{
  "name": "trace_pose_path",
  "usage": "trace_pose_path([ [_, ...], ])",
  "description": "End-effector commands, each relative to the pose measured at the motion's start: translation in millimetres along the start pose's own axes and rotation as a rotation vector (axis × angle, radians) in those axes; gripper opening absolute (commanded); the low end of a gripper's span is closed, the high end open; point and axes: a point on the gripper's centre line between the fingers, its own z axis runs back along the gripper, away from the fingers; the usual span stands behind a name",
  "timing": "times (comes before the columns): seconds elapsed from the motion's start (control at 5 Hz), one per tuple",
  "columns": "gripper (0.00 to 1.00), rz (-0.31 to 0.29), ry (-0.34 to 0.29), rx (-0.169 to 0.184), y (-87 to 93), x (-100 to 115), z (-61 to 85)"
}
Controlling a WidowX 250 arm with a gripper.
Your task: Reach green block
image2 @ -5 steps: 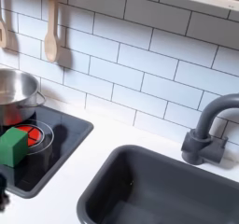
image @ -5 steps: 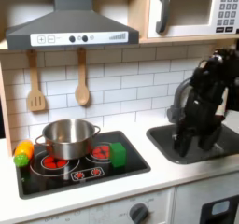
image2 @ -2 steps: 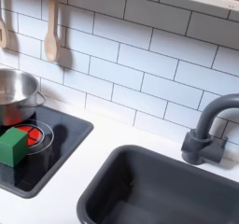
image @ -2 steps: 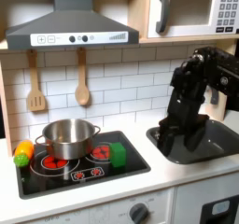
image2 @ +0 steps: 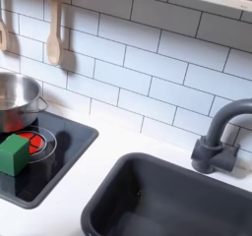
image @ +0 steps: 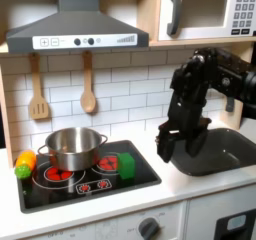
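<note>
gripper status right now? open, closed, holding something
Gripper: open. It holds nothing visible and is apart from the green block.

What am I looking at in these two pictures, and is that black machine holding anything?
The black machine is a robot arm; its fingers hang over the toy kitchen's dark sink, open, and I see nothing in them. The first exterior view faces the whole kitchen from the front; the second exterior view looks closely at the counter between hob and sink. On the black hob stand a steel pot, a small green cube-shaped block and a yellow-orange toy vegetable.
</note>
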Motion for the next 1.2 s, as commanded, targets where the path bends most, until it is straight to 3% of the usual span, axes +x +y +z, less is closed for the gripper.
trace_pose_path([
  [0.0,1.0,0.031,0.003,0.004,13.5,20.1,-4.8],
  [0.4,1.0,0.035,-0.002,0.008,19.9,50.8,-12.8],
  [1.0,1.0,0.043,0.004,0.007,24.2,77.9,-27.4],
])
